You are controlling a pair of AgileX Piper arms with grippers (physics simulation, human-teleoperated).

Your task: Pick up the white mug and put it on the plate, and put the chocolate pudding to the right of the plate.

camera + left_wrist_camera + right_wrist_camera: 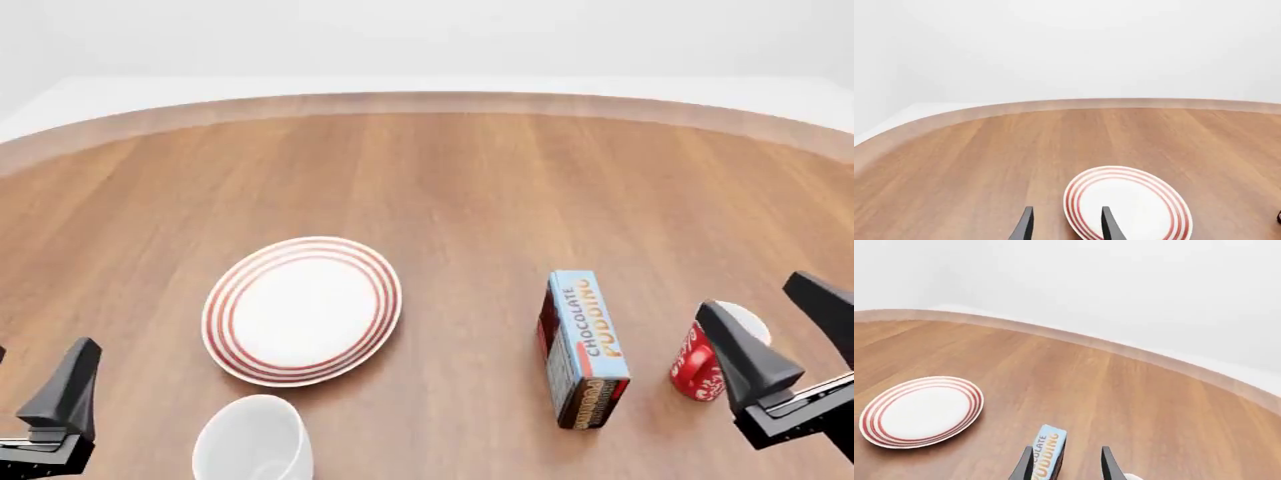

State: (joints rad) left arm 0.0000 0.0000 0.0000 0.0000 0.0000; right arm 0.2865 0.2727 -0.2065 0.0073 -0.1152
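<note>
The white mug [254,442] stands at the table's near edge, just in front of the red-ringed plate [302,310], which is bare. To the right of the plate the chocolate pudding [585,348] stands on its long edge, blue face up. My left gripper [43,350] hovers open at the near left, to the left of the mug, and holds nothing. My right gripper [750,296] is open at the near right, above the red mug. In the left wrist view the plate [1131,205] lies beyond the open left gripper [1067,210]. In the right wrist view the pudding [1047,452] shows beyond the open right gripper [1066,450].
A red mug with white swirls [705,358] stands right of the pudding, partly behind my right fingers. The round wooden table [441,170] stretches far beyond the objects to a curved rim against a white wall. The plate [921,411] shows in the right wrist view.
</note>
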